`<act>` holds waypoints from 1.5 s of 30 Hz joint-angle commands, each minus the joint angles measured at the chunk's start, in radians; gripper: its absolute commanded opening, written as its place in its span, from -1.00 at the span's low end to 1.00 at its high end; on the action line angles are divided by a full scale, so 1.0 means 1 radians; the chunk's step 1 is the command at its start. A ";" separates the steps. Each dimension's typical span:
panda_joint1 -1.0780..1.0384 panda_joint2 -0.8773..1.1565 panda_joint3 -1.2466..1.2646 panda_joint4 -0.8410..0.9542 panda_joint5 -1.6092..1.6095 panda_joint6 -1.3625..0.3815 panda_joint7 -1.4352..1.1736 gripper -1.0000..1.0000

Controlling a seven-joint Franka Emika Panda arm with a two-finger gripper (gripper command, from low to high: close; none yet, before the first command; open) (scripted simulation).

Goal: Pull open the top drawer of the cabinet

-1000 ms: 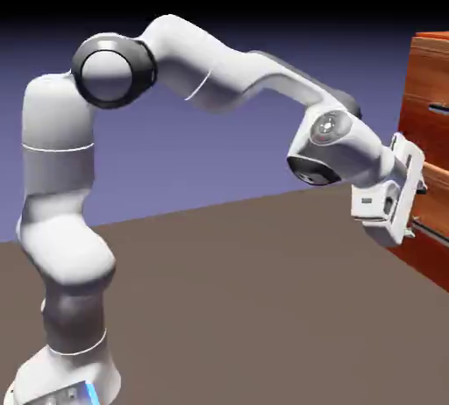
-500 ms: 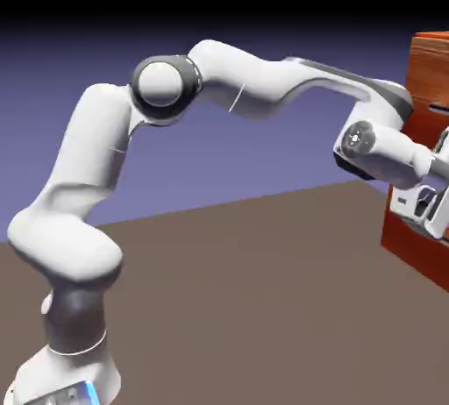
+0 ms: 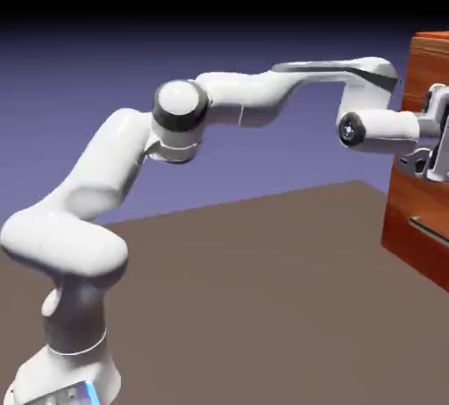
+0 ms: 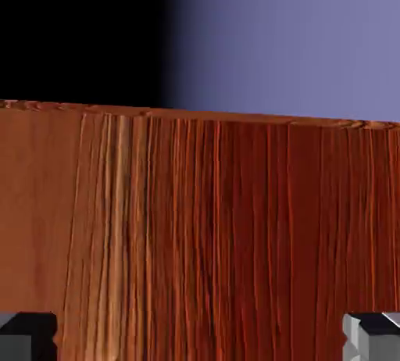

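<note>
The cabinet (image 3: 424,66) stands at the right edge of the exterior view, reddish-brown wood grain. My gripper (image 3: 438,136) is pressed up close against its upper front, at the height of the top drawer (image 3: 430,79), and the hand hides that drawer's handle. In the hand view the wood front (image 4: 203,226) fills the lower half, with its top edge and the backdrop above. My gripper (image 4: 200,342) is open: the two grey fingertips (image 4: 28,336) stand far apart at the bottom corners, with no handle showing between them.
A grey bar handle (image 3: 430,231) of a lower drawer shows under the hand. The brown table (image 3: 263,307) stretches between the robot's base and the cabinet.
The arm has stretched out to the right, and the hand has risen from the lower drawer's level to the cabinet's upper front. The jaws stayed open.
</note>
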 commanded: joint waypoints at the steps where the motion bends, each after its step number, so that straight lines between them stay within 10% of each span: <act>1: 0.012 0.027 -0.021 0.027 0.044 -0.003 -0.001 0.00; 21: -0.230 0.403 -0.311 0.546 -0.095 0.065 0.664 0.00; 22: -0.230 0.403 -0.311 0.546 -0.095 0.065 0.664 -1.00; 23: -0.230 0.403 -0.311 0.546 -0.095 0.065 0.664 -1.00; 45: 0.271 0.308 -0.414 -0.252 0.196 -0.219 0.263 -1.00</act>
